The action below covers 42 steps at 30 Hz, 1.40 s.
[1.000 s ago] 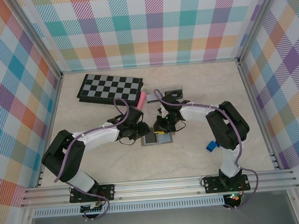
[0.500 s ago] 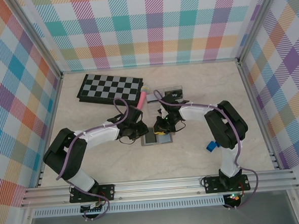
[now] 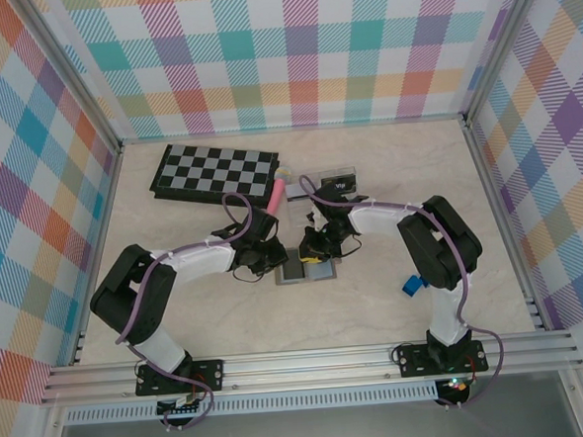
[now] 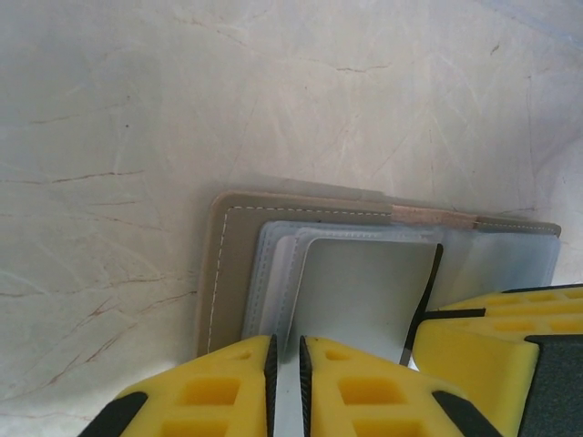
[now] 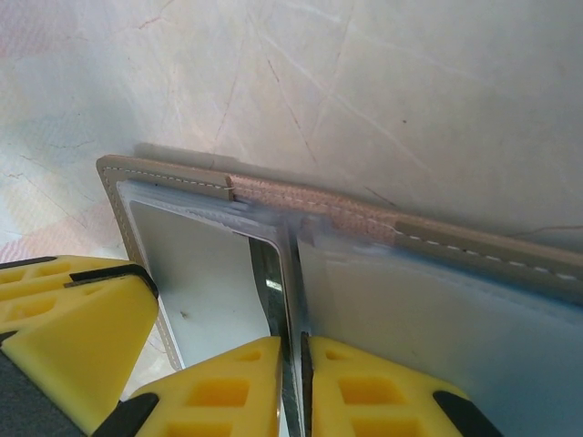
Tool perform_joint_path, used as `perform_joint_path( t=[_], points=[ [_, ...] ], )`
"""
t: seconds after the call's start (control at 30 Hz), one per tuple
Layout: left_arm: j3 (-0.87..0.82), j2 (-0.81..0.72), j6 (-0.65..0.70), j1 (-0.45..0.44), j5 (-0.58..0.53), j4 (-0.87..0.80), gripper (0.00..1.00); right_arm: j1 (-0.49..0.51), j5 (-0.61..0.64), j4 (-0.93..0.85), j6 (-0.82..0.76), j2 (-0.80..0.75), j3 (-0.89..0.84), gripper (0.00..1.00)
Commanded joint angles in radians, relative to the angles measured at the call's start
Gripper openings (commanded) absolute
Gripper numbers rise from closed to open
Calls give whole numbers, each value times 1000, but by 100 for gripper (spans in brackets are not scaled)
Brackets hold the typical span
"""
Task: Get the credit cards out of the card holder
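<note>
Top view: you have both arms folded inward so they meet over the flat grey-blue bifold card holder (image 3: 295, 275). It lies open on the pale marbled tabletop (image 3: 376, 312) near its middle, just in front of a clear plastic box (image 3: 299, 213) and well apart from the black-and-grey chequered board (image 3: 214, 171) at the far left. Your left gripper (image 3: 280, 256) sits over the holder's left panel and your right gripper (image 3: 317, 249) over the fold; the two are just beside each other. Left wrist view: the holder shows a stitched border and clear inner pockets. Your yellow fingers (image 4: 228, 391) are drawn nearly together, leaving only a narrow slit. The left edge of the pale inner sleeve runs straight down into that slit, so the jaws appear to be pinching the sleeve edge. One yellow finger of the other gripper is at the right, resting over the neighbouring pocket. Right wrist view: the yellow fingers (image 5: 364, 391) are likewise pressed close. A pale credit card (image 5: 271, 291) with a black stripe lies flat in the left panel's clear pocket, beside the fold, and enters the slit between them, so these jaws are pinching it. I cannot pick out a second card with any certainty.
</note>
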Motion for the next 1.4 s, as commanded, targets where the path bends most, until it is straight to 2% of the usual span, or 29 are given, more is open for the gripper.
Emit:
perform_joint_path(
  t=[0.0, 0.73, 1.17, 1.37],
  points=[
    [-13, 17, 5, 7, 7, -24, 14, 4, -34, 8, -16, 18, 5, 15],
    [-10, 43, 6, 8, 19, -43, 12, 3, -101, 55, -15, 36, 4, 15],
    [-7, 24, 8, 8, 1, -62, 12, 2, -45, 39, -20, -4, -9, 5],
    [-4, 1, 18, 11, -16, -73, 18, 2, 39, -22, -39, -33, -12, 3]
  ],
)
